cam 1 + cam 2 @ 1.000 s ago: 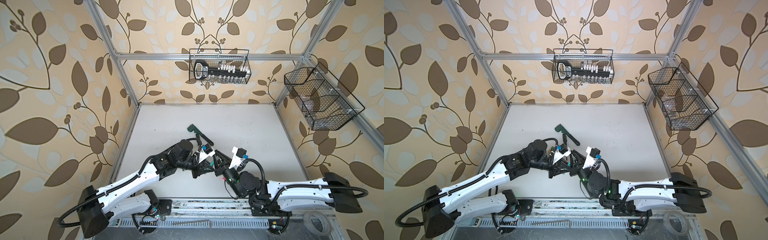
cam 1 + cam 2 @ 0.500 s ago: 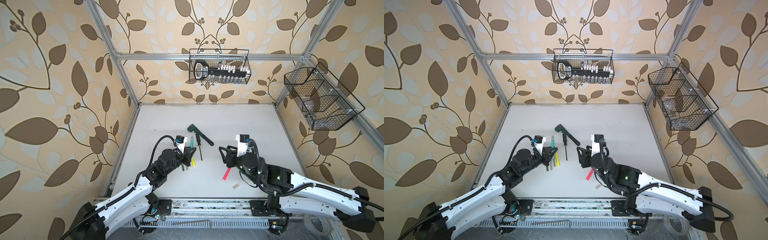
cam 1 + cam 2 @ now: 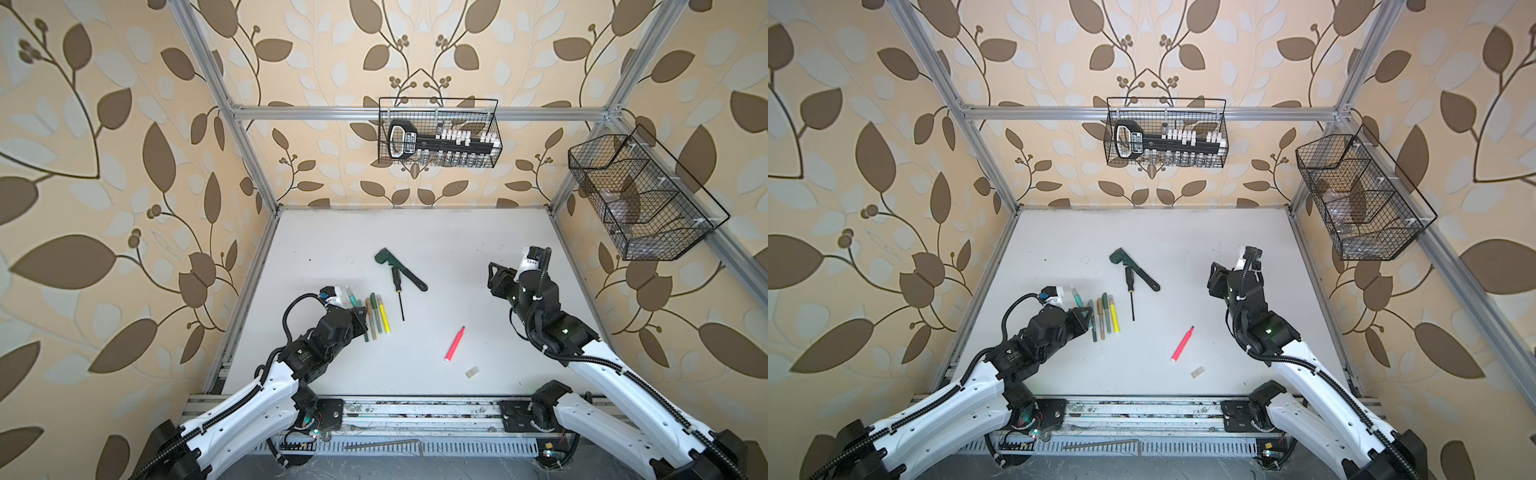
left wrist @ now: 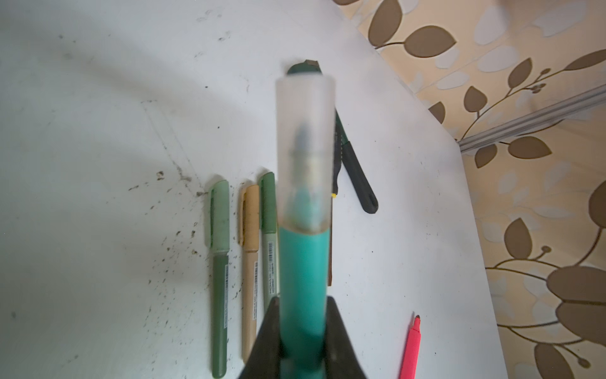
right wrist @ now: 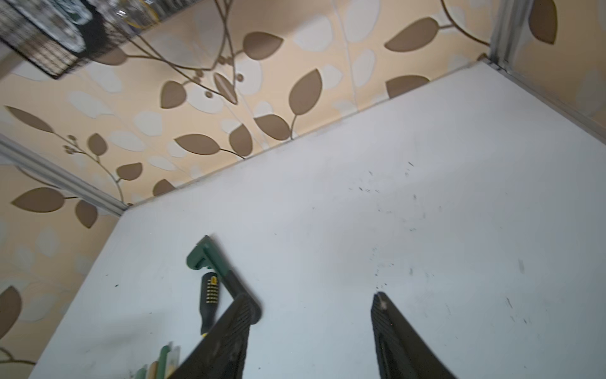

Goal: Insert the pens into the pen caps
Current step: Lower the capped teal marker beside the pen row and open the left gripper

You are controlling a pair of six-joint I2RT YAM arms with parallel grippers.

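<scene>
Now | white table (image 3: pixel 457 249), seemingly ink-specked; leaf-papered walls (image 3: pixel 332 54) | left claw (image 4: pixel 303 302) grasps teal pen (image 4: pixel 303 262) | right claw (image 5: pixel 310 297) released

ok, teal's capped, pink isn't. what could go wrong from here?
1. The teal green marker in the left jaws hangs beside the row of capped markers; setting it down could scatter them.
2. The short pale translucent cap lies near the front edge of the white table; a missed pinch by the open right jaws may flick it off.
</scene>
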